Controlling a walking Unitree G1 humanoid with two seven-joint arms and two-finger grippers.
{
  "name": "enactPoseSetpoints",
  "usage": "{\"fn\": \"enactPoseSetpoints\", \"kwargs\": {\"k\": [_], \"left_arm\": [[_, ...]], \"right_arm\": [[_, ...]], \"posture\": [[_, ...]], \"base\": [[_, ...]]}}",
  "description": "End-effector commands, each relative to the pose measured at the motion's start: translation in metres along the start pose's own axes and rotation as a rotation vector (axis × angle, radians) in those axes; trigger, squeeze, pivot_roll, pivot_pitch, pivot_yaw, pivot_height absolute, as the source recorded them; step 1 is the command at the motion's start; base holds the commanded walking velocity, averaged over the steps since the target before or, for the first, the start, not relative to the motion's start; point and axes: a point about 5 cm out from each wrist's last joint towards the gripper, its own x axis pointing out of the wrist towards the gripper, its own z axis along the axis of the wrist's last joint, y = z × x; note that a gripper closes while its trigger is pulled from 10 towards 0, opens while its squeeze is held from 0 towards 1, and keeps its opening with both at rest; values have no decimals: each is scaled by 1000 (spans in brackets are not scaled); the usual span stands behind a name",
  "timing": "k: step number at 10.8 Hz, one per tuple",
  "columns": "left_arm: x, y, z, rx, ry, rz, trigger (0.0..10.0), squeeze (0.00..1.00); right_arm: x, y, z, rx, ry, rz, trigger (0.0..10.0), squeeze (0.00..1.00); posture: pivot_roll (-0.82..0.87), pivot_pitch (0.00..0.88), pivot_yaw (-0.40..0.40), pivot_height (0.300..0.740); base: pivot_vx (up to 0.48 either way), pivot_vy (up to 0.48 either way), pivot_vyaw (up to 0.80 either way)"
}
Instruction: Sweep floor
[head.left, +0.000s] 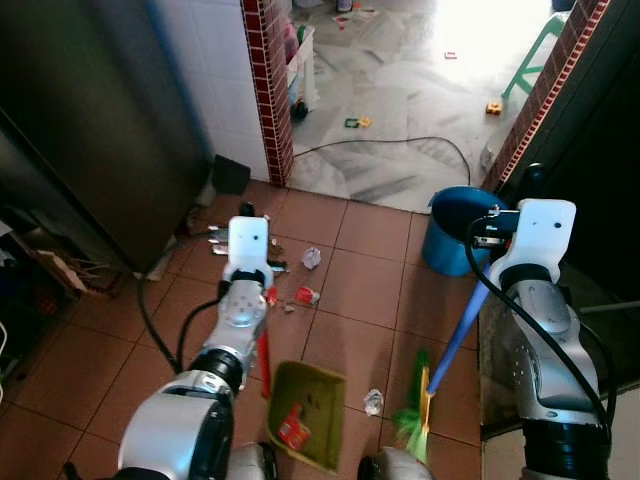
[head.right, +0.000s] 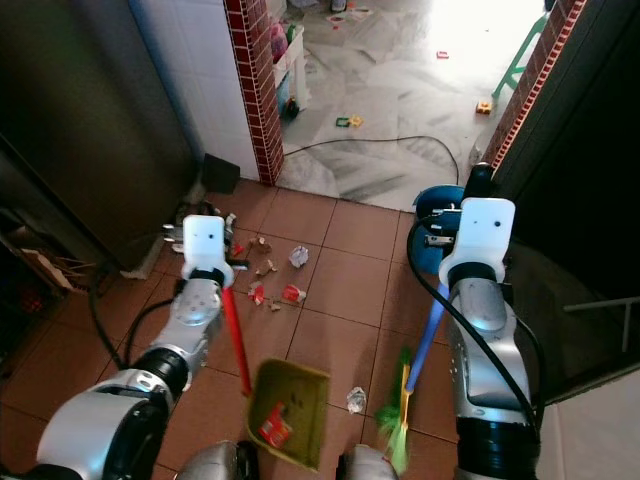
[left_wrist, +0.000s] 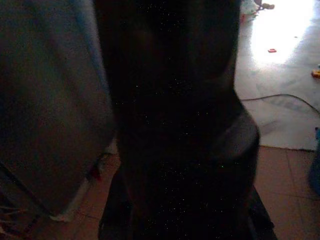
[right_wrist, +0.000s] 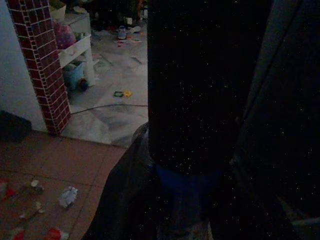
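On the tiled floor, litter lies ahead of the dustpan, one scrap beside it. Left gripper seems clamped on the dustpan's red handle; right gripper on the blue broom, bristles down near the pan. Finger gap: cannot tell, wrist views dark. Risks: pan tips and spills its red wrapper; broom clips the bucket or flicks litter toward the cable.

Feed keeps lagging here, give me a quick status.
Left tool on red dustpan handle, right tool on blue broom. Dustpan holds one red scrap. Litter ahead; blue bucket near broom.
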Motion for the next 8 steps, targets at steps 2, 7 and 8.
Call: {"fn": "enactPoseSetpoints", "kwargs": {"k": [2,7,8], "left_arm": [[2,1,2,67,-21,-7,10000,0],[-1,-9,1,100,-23,-41,10000,0],[-1,-10,1,105,-22,-46,10000,0]], "right_arm": [[-3,8,-2,71,31,49,10000,0],[-3,23,9,330,37,165,10000,0],[-4,25,14,360,25,185,10000,0]], "posture": [[-246,157,45,740],[-260,143,61,740],[-262,140,62,740]], "base": [[0,0,0],[0,0,0],[0,0,0]]}}
